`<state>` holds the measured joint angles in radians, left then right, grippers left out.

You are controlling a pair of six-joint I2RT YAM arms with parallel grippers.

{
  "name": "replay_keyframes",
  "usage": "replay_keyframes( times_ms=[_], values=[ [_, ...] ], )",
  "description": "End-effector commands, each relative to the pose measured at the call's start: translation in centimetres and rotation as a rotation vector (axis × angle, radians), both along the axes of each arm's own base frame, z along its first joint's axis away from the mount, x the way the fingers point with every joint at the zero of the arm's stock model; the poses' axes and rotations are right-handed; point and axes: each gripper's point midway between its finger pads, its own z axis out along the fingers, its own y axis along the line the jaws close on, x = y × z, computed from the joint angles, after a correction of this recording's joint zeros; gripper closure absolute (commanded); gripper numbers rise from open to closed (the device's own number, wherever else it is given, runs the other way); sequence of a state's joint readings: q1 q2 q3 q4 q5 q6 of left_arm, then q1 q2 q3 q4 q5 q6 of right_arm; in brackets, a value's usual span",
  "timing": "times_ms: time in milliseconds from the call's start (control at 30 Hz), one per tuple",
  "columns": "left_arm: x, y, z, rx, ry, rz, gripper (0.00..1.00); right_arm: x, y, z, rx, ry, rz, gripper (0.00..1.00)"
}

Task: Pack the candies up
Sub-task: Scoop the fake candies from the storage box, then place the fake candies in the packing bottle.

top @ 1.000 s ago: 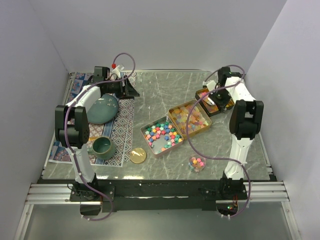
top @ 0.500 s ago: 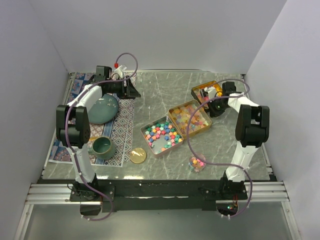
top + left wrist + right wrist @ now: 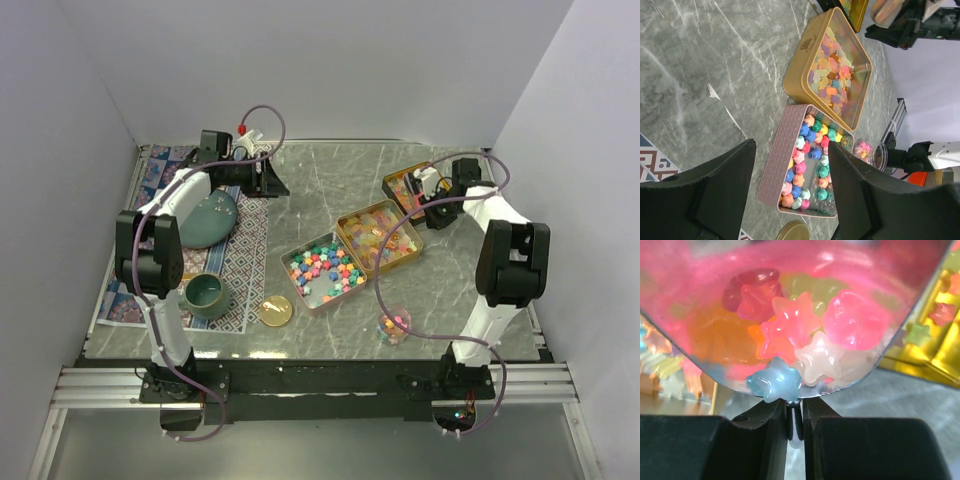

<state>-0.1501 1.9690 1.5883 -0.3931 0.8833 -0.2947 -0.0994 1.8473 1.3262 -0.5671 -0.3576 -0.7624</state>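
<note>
1. Hovering at far left over the table, my left hand is spread wide with nothing in it.
2. Pink tin sits mid-table, partly filled with star candies.
3. Gold tin just beside it on the right holds the gummy ones, plenty left.
4. Small clear jar near the front has only a few pieces. Its gold lid lies well apart, so nothing is sealed.
5. Far right, my right hand is pinched on the thin edge of what looks like a scoop, loaded with stars. I judge it's early: this load needs tipping into the jar, then more scoops, then the lid.
</note>
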Motion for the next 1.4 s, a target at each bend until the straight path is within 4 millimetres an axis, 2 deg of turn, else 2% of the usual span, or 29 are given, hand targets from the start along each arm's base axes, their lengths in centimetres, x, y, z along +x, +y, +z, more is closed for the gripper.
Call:
replay_keyframes(
  times_ms=[0, 67, 133, 167, 233, 267, 333, 400, 433, 467, 533, 567, 667, 700, 767, 800, 967, 1033, 1367],
  values=[
    [0.8, 0.1, 5.6, -0.014, -0.16, 0.019, 0.34, -1.1, -1.8, 5.5, -0.109, -0.049, 0.092, 1.0],
    [1.1, 0.3, 6.1, -0.004, -0.176, 0.041, 0.34, -2.9, -2.1, 6.1, -0.15, -0.017, 0.14, 1.0],
    [1.1, 0.6, 6.3, 0.012, -0.186, 0.058, 0.33, -4.8, -2.6, 5.8, -0.198, 0.028, 0.19, 1.0],
    [1.0, 0.7, 6.8, 0.016, -0.2, 0.063, 0.33, -5.5, -2.8, 6.4, -0.217, 0.02, 0.207, 1.0],
    [0.8, 1.0, 6.7, 0.037, -0.204, 0.08, 0.33, -7.6, -3.2, 6.0, -0.263, 0.064, 0.261, 1.0],
    [0.7, 1.2, 7.0, 0.042, -0.216, 0.084, 0.33, -8.4, -3.4, 6.7, -0.289, 0.051, 0.275, 1.0],
    [0.4, 1.3, 7.1, 0.05, -0.219, 0.091, 0.33, -10.6, -3.8, 6.0, -0.339, 0.096, 0.335, 1.0],
    [0.0, 1.4, 7.3, 0.05, -0.225, 0.093, 0.33, -12.5, -3.7, 6.7, -0.397, 0.093, 0.416, 1.0],
    [-0.1, 1.4, 7.4, 0.049, -0.229, 0.095, 0.33, -13.9, -4.1, 6.0, -0.435, 0.132, 0.441, 1.0],
    [-0.2, 1.5, 7.8, 0.048, -0.237, 0.097, 0.33, -14.7, -4.2, 6.7, -0.471, 0.112, 0.465, 1.0],
    [-0.4, 1.5, 7.9, 0.047, -0.24, 0.097, 0.33, -16.7, -3.9, 6.0, -0.52, 0.141, 0.558, 1.0],
    [-0.5, 1.6, 8.2, 0.046, -0.248, 0.098, 0.33, -17.4, -4.0, 6.6, -0.551, 0.119, 0.576, 1.0],
    [-0.6, 1.7, 8.6, 0.05, -0.257, 0.1, 0.33, -19.6, -3.7, 6.6, -0.632, 0.122, 0.684, 1.0],
    [-0.6, 1.7, 8.7, 0.049, -0.259, 0.101, 0.33, -20.6, -3.6, 6.0, -0.639, 0.147, 0.713, 1.0],
    [-0.8, 1.8, 9.1, 0.046, -0.273, 0.113, 0.33, -21.6, -3.2, 6.0, -0.689, 0.138, 0.772, 1.0],
    [-0.9, 1.8, 9.1, 0.045, -0.275, 0.114, 0.33, -22.6, -3.2, 5.1, -0.701, 0.161, 0.802, 1.0],
    [-1.4, 2.2, 10.2, 0.051, -0.324, 0.131, 0.32, -24.0, -3.0, 4.3, -0.781, 0.155, 0.882, 1.0],
    [-1.5, 2.5, 10.2, 0.069, -0.333, 0.141, 0.32, -24.5, -3.5, 4.1, -0.823, 0.186, 0.893, 1.0],
    [-2.4, 3.1, 11.5, 0.098, -0.395, 0.146, 0.32, -23.7, -3.8, 4.8, -1.003, 0.206, 0.982, 1.0]
  ],
)
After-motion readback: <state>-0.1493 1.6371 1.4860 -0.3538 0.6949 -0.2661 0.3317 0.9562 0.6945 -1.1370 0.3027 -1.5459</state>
